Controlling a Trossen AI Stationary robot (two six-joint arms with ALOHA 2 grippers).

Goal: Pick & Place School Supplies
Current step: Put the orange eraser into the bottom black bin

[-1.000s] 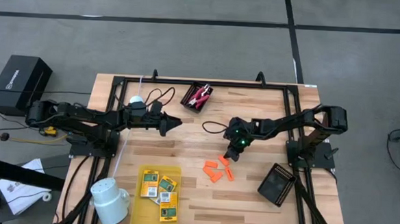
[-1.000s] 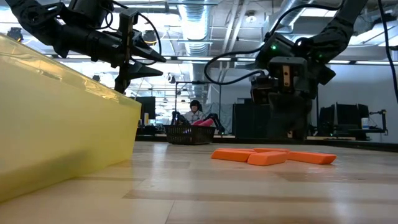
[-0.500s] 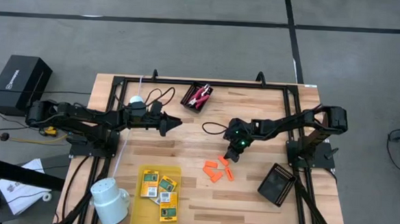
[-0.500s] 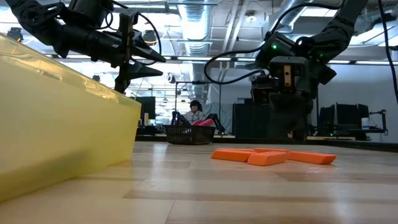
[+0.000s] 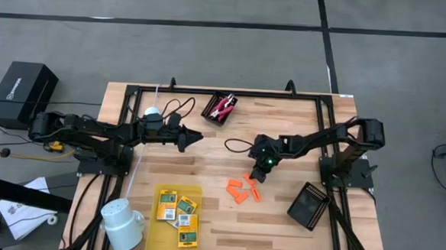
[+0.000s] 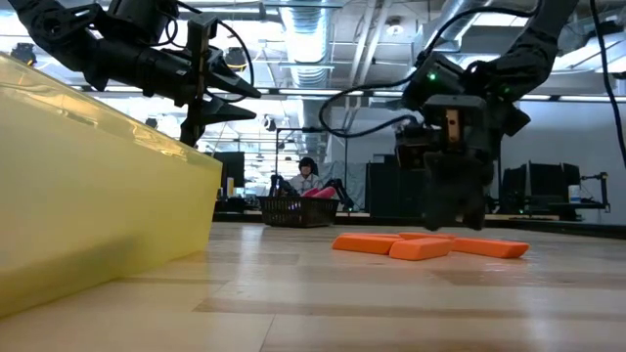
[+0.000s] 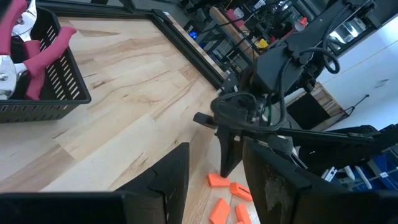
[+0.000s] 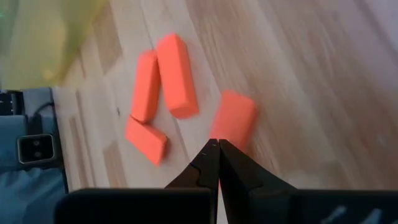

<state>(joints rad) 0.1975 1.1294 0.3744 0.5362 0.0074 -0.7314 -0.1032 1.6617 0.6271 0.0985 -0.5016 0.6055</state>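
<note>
Several orange pieces [image 5: 242, 189] lie flat on the wood near the table's middle. My right gripper [image 5: 254, 175] is shut and slants down just over their far side; in the right wrist view its tips [image 8: 214, 143] end at one orange piece [image 8: 233, 118]. My left gripper [image 5: 198, 139] hangs open and level above the table's left half, with nothing between its fingers [image 7: 174, 174]. Yellow-and-green packets [image 5: 177, 208] lie in a yellow tray [image 5: 156, 236]. The pink-handled tool [image 5: 224, 105] rests in a black basket [image 5: 213, 114]. My right gripper points its shut tips down at the near end of one orange piece [image 8: 225, 138], which lies flat on the table. Whether the tips touch it, I cannot tell.
A white mug [image 5: 122, 223] stands at the near left beside the tray. A second black basket [image 5: 308, 206] sits at the near right. A small white disc [image 5: 152, 112] lies behind the left arm. Bare wood lies between the arms and the far frame.
My right gripper has sunk a little toward the orange pieces and has stayed shut. The pieces have not moved.
</note>
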